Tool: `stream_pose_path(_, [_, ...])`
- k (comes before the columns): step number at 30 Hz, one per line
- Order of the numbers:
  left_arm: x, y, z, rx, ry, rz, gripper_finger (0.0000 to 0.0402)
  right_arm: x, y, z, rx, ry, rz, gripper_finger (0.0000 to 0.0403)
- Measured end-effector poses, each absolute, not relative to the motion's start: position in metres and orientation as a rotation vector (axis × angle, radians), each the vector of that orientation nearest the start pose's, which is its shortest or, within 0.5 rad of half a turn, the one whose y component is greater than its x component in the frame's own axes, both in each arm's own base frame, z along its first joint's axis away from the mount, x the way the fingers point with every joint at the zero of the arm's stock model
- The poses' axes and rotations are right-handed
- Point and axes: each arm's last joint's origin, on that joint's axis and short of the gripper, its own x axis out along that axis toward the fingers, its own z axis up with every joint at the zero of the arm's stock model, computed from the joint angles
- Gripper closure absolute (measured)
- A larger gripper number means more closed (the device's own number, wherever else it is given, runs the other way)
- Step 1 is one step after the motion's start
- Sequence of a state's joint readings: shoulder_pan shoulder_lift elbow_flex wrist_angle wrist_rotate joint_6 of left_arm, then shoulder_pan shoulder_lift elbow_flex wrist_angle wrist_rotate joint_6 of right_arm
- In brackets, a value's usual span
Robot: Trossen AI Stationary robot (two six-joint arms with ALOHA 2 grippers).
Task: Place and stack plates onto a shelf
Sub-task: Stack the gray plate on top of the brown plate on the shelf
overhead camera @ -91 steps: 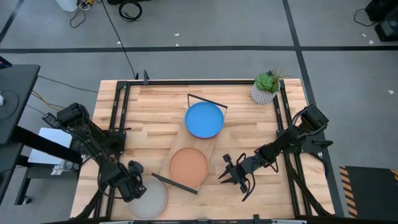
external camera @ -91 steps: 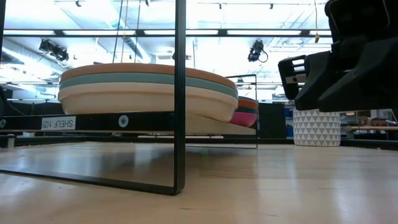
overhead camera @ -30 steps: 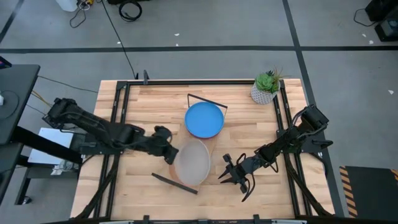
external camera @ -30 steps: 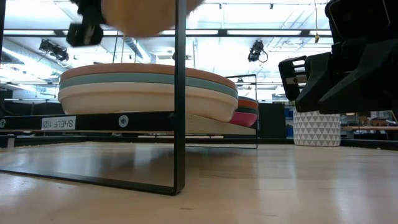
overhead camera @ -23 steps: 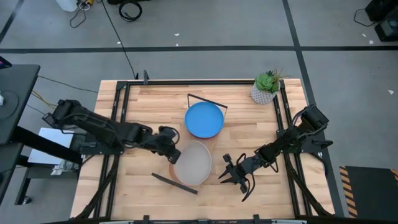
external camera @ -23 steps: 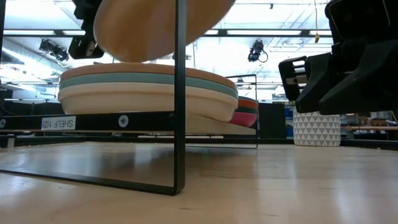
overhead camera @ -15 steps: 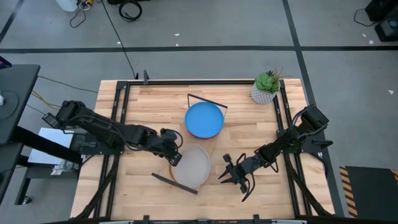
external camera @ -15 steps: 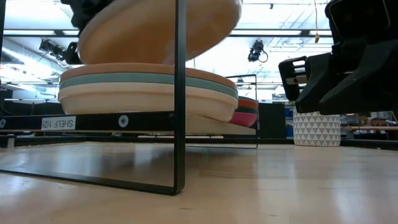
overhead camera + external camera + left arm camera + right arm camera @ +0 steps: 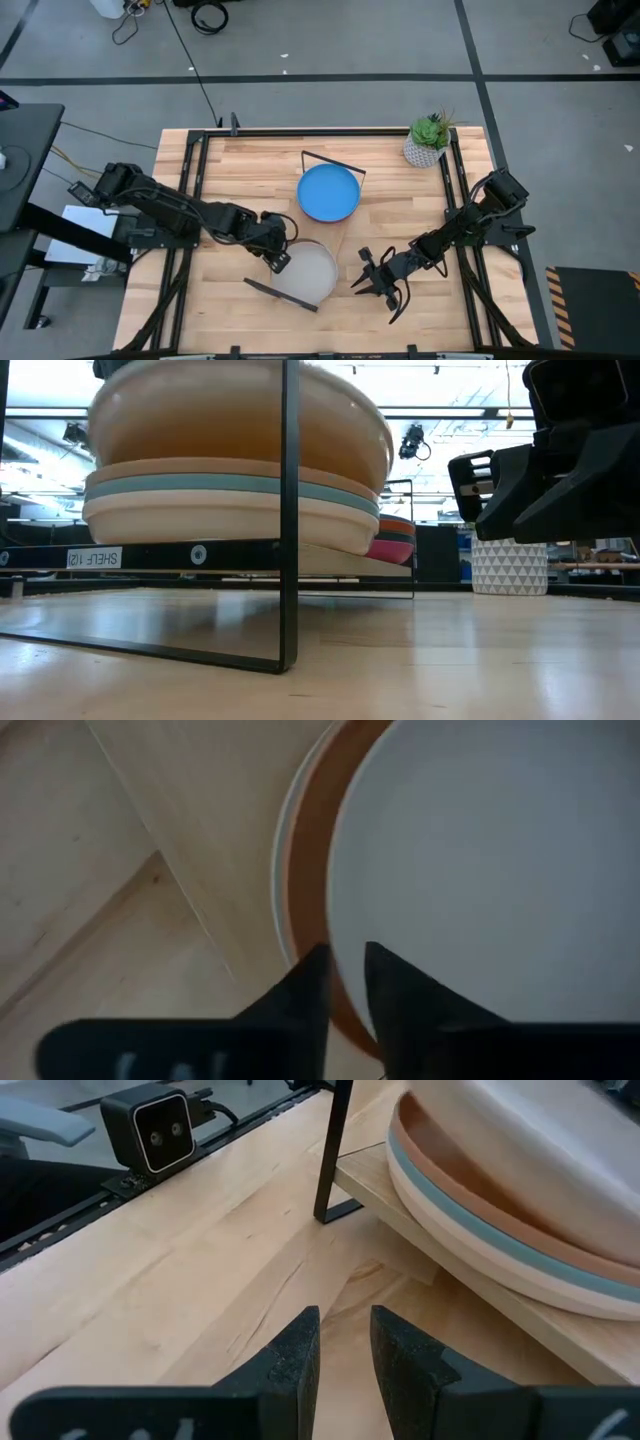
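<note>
Gripping the grey plate by its rim, the left gripper sets it atop the shelf's near stack. Beyond that, the bright blue plate crowns the far stack. Placement looks nearly complete; only release remains. Beside the shelf, the right gripper waits, jaws slightly apart.
</note>
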State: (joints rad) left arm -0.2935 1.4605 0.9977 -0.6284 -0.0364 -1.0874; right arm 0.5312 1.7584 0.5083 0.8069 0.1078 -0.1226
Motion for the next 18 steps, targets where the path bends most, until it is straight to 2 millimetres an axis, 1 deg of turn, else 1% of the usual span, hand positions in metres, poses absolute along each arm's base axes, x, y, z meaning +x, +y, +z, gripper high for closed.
stream_pose_path(4, [0.269,-0.077,0.224,-0.792,1.089,0.388,0.0291,0.252,0.144,0.108,-0.259,0.399,0.443,0.0305])
stream_pose_path(7, [0.269,-0.072,0.225,-0.8,1.086,0.405,0.027,0.252,0.145,0.108,-0.258,0.397,0.448,0.0305])
stream_pose_path(13, [0.266,-0.061,0.233,-0.813,1.055,0.398,0.027,0.254,0.151,0.116,-0.215,0.282,0.546,0.0305])
stream_pose_path(16, [0.261,-0.057,0.24,-0.82,1.043,0.397,0.0273,0.255,0.154,0.117,-0.22,0.232,0.551,0.0305])
stream_pose_path(18, [0.261,-0.054,0.246,-0.837,1.008,0.381,0.0273,0.255,0.155,0.116,-0.226,0.214,0.537,0.0305])
